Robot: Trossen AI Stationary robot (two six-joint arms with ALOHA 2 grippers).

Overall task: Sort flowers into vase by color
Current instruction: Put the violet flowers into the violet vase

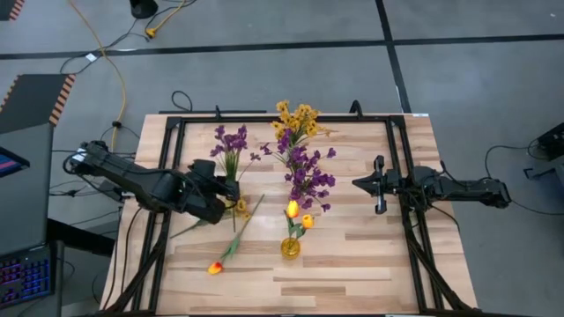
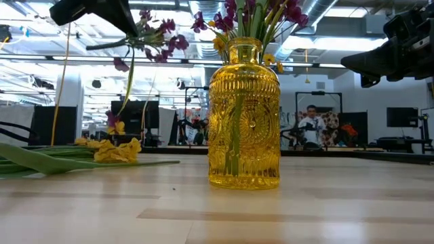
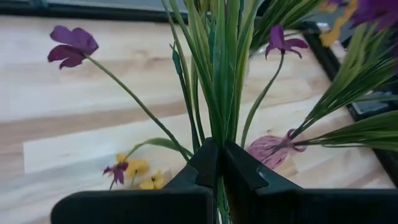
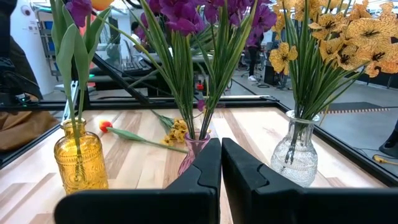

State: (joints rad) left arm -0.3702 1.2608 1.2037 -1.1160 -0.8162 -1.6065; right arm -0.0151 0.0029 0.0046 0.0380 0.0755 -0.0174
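Note:
My left gripper (image 1: 232, 189) is shut on a bunch of purple flowers (image 1: 231, 139) with long green leaves, held above the table's left half; it also shows in the low view (image 2: 152, 34). A yellow clustered bloom (image 1: 240, 209) and a yellow-orange tulip (image 1: 216, 267) lie flat on the table. A yellow vase (image 1: 290, 247) holds two tulips (image 1: 293, 210). A pink vase (image 4: 194, 154) holds purple flowers (image 1: 308, 180). A clear vase (image 4: 298, 158) holds yellow flowers (image 1: 295, 119). My right gripper (image 1: 359, 184) is shut and empty at the right. My left gripper pinches the bunch's green stems (image 3: 217, 134) between its two fingers, at the bunch's lower end. The fingers come from the table's left and lie across the stems. The bunch is lifted clear of the table, and its blooms point toward the far edge.
A black frame (image 1: 398, 158) runs around the work area on the wooden table (image 1: 352, 273). The three vases stand in a row down the table's middle. Bare wood lies near the front edge and between the vases and my right gripper. A person shows far behind in the room (image 2: 312, 122).

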